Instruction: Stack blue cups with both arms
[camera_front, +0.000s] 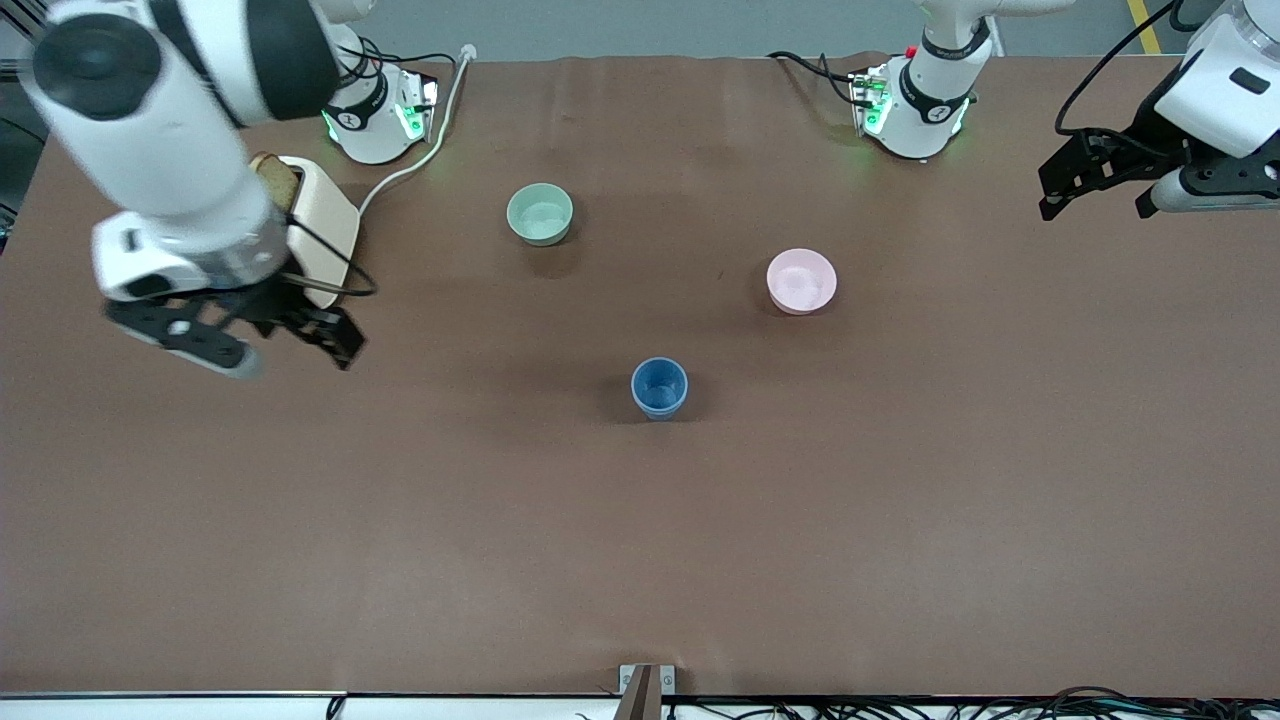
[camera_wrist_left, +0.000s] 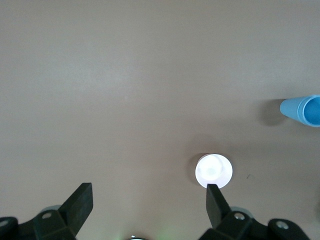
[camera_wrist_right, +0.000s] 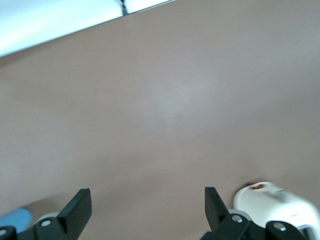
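Observation:
One blue cup (camera_front: 659, 387) stands upright at the middle of the table; I cannot tell whether a second cup sits inside it. It also shows in the left wrist view (camera_wrist_left: 302, 111), and a sliver of it in the right wrist view (camera_wrist_right: 15, 219). My left gripper (camera_front: 1095, 195) is open and empty, up in the air over the left arm's end of the table. My right gripper (camera_front: 275, 345) is open and empty, over the right arm's end beside the toaster. In both wrist views the left gripper (camera_wrist_left: 148, 200) and right gripper (camera_wrist_right: 147, 205) hold nothing.
A pale green bowl (camera_front: 540, 213) and a pink bowl (camera_front: 801, 281) stand farther from the front camera than the cup; the pink bowl looks white in the left wrist view (camera_wrist_left: 214, 170). A cream toaster (camera_front: 325, 225) with bread stands near the right arm's base, also in the right wrist view (camera_wrist_right: 272, 202).

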